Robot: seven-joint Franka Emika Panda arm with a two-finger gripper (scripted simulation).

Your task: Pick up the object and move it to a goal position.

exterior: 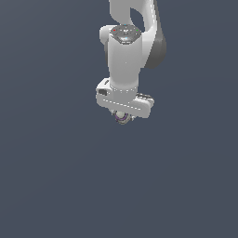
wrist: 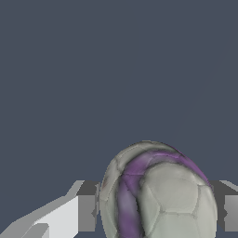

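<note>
The object [exterior: 122,118] is a small roundish beige-grey lump with a purple band, peeking out just under the white gripper [exterior: 122,116] in the exterior view. In the wrist view it [wrist: 160,195] fills the space between the two dark finger pads [wrist: 87,207], which press on either side of it. The gripper is shut on the object. Most of the object is hidden behind the white hand in the exterior view. I cannot tell how far the object is above the surface.
A plain dark grey-blue surface [exterior: 56,176] fills the scene around the arm. The white arm [exterior: 128,51] rises toward the top of the exterior view. No other objects show.
</note>
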